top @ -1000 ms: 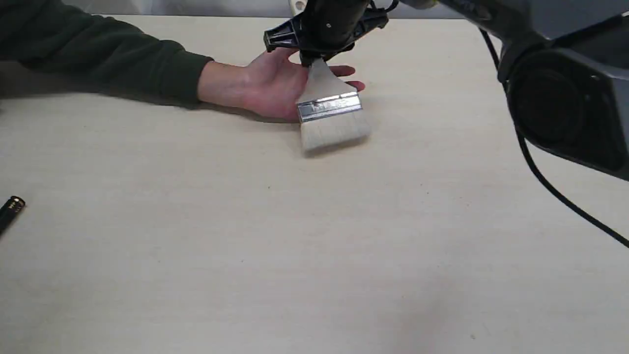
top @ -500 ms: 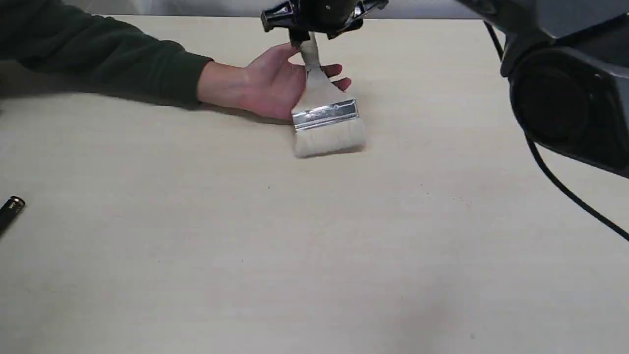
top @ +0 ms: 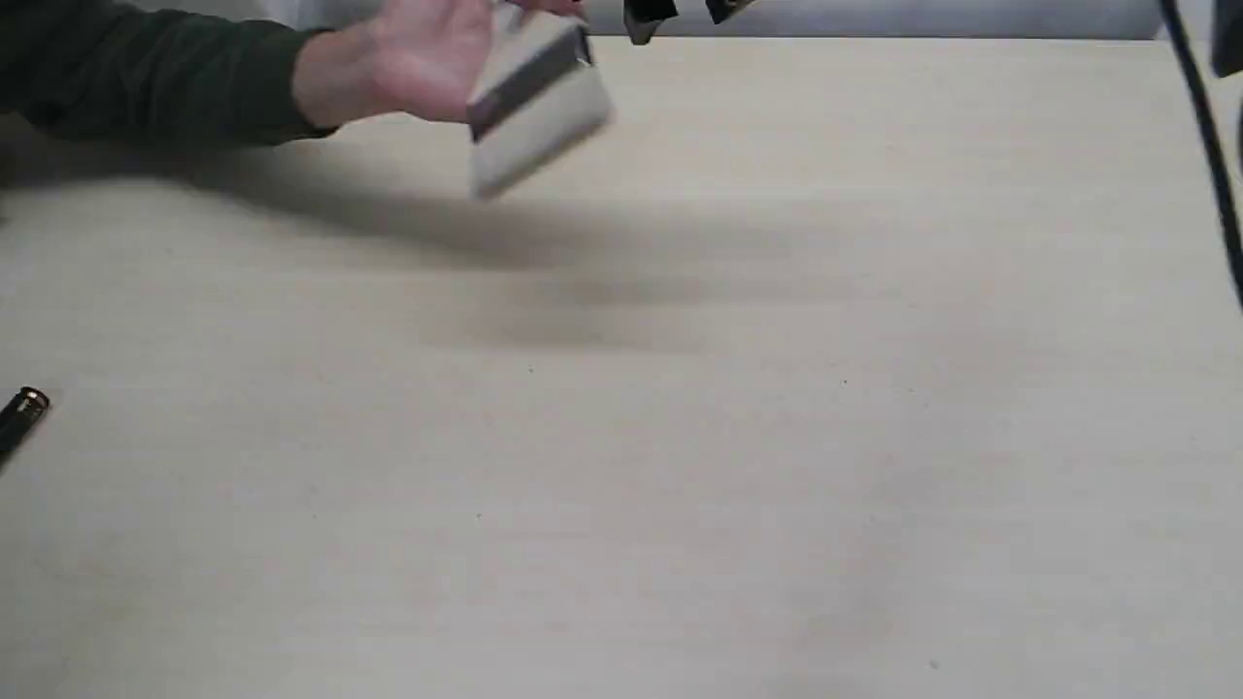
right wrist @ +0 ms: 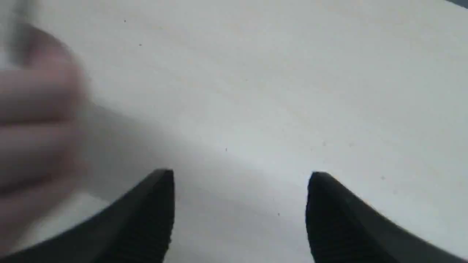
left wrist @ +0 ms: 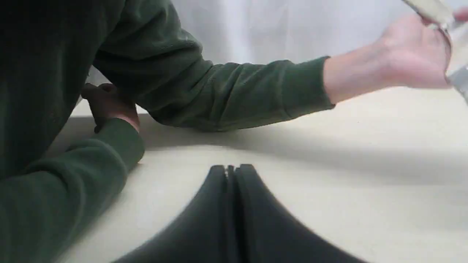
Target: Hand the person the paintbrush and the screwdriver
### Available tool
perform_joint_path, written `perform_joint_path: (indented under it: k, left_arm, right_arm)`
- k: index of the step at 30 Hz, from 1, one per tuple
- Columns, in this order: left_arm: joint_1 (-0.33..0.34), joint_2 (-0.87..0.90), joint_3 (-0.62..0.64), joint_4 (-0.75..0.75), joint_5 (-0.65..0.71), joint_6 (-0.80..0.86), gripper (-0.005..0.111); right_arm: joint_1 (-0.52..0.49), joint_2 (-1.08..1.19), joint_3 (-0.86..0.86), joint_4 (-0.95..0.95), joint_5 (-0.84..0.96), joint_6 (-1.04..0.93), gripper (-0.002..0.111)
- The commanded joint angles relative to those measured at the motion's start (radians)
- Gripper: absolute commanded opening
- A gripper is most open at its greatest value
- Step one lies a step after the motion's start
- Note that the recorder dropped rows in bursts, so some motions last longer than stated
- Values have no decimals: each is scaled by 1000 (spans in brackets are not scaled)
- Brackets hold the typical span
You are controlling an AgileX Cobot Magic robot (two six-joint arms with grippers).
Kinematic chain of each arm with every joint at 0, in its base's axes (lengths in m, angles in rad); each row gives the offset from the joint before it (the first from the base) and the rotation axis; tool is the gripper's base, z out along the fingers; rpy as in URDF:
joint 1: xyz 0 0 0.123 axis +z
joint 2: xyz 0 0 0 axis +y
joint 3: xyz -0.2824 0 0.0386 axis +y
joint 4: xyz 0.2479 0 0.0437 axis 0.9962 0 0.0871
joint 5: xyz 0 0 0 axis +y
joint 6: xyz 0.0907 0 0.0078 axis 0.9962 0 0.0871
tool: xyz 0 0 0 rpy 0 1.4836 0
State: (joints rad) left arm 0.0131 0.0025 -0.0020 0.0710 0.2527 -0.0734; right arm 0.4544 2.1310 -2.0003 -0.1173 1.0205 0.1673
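A wide, pale wooden table (top: 680, 437) fills the exterior view, and most of its surface is bare. Its far edge runs along the top of the view.

At the left edge, lying on the table, only the black end with a gold ring of the slim screwdriver (top: 19, 417) shows. A black cable (top: 1209, 146) hangs down at the right edge.

At the top left, the person's hand (top: 418, 58), bare with a dark green sleeve (top: 146, 73), is raised off the table. It holds the wide flat paintbrush (top: 539, 107) with a metal band and whitish bristles. Both are blurred, so how the fingers wrap the handle cannot be made out. A soft shadow lies on the table beneath them.

The right gripper (top: 682, 12) shows only as two black tips at the top edge, just beside the brush and not touching it. Its wrist view shows the black fingers (right wrist: 161, 212) spread wide apart, with nothing between them.

The left gripper (left wrist: 231, 168) has its fingers pressed together, holding nothing, well above the table. In its view the person's other hand (left wrist: 111, 106) rests at the table's edge.
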Motion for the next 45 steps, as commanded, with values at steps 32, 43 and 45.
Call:
perform_joint_path:
  k: [32, 43, 45]
  left_arm:
    - [-2, -2, 2, -3, -3, -2, 0]
    - [-2, -2, 2, -1, -3, -2, 0]
    - [-2, -2, 2, -1, -3, -2, 0]
  right_arm:
    - [1, -1365, 1606, 304, -695, -9, 23]
    - [1, -1712, 1828, 329, -841, -18, 23]
    - [1, -1763, 1856, 329, -868, -29, 23]
